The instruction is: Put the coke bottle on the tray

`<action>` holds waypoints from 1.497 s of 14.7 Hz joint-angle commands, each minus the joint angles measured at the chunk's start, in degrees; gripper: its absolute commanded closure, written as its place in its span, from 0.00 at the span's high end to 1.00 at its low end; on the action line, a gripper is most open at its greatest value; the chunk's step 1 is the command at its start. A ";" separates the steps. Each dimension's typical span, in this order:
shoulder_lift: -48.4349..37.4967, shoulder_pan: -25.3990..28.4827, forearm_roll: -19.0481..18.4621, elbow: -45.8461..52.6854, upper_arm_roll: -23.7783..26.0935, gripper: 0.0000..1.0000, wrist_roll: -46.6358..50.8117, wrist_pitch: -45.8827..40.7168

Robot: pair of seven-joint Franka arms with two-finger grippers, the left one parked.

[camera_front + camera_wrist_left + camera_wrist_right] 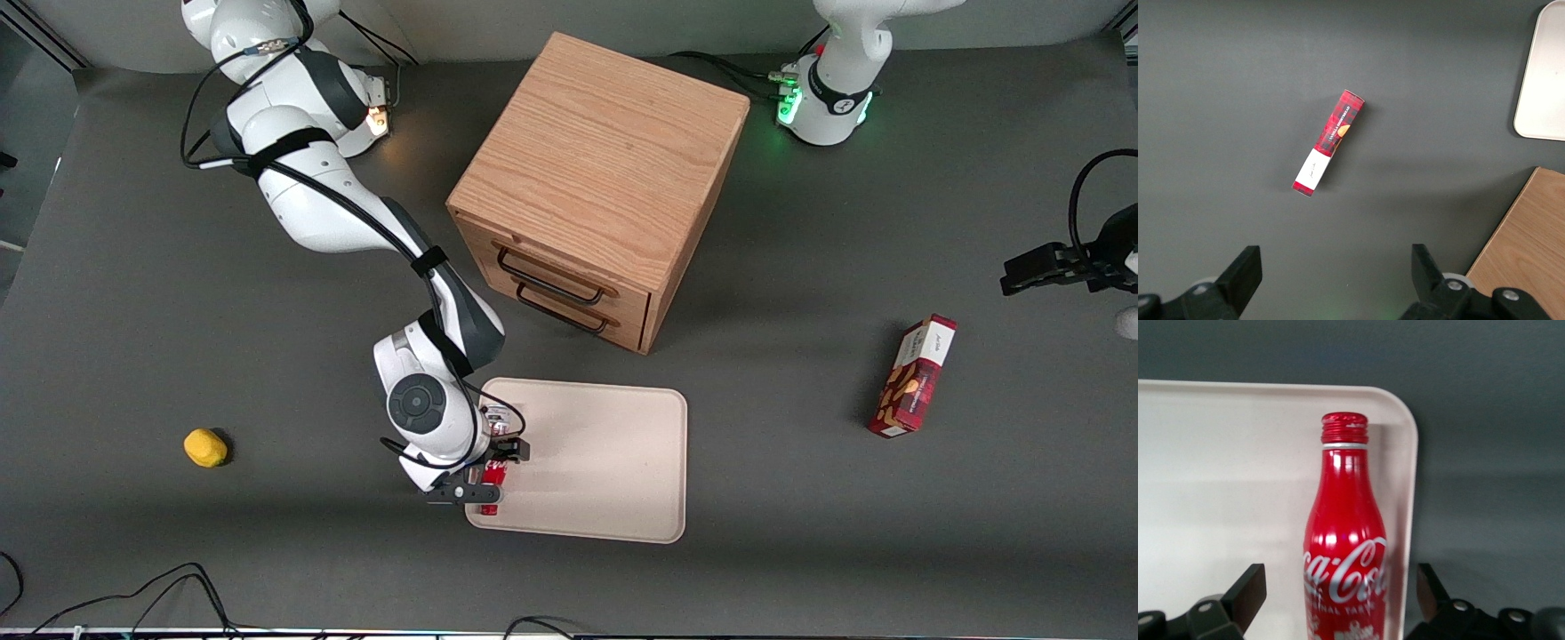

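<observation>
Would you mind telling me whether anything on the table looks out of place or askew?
Only mildly: the coke bottle lies flat on the tray, hard against its rim at one corner, between the gripper's open fingers. The red snack box lies on its side toward the parked arm's end.

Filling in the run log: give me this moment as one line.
claw: open, fingers either side of coke bottle | coke bottle: on tray, inside edge nearest working arm | contact with tray: yes
</observation>
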 commanded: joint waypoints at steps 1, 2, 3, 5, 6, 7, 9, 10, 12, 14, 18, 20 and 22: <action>-4.92 -0.14 0.16 0.44 -0.15 1.00 0.88 -6.86; -6.77 -0.66 0.16 0.26 -0.15 1.00 0.70 -9.31; -8.96 -1.28 0.16 -0.61 0.20 1.00 0.44 -12.65; -14.32 -3.56 0.34 -3.94 1.07 1.00 -0.78 -18.89; -17.74 -4.96 0.34 -6.92 2.21 1.00 -1.49 -20.75; -21.69 -7.15 0.34 -11.04 3.61 1.00 -2.19 -21.64; -30.91 -12.24 0.34 -21.92 6.78 1.00 -3.16 -21.56; -35.05 -15.05 0.34 -26.06 8.45 1.00 -3.77 -21.82; -43.05 -21.55 0.43 -32.40 11.70 1.00 -6.06 -24.88; -48.77 -29.98 0.43 -36.90 17.22 1.00 -9.39 -25.69; -52.66 -44.24 0.43 -37.97 26.21 1.00 -19.06 -31.74; -54.77 -47.15 0.52 -38.06 27.70 1.00 -19.34 -32.63; -55.65 -48.22 1.65 -37.10 27.28 1.00 -20.30 -33.76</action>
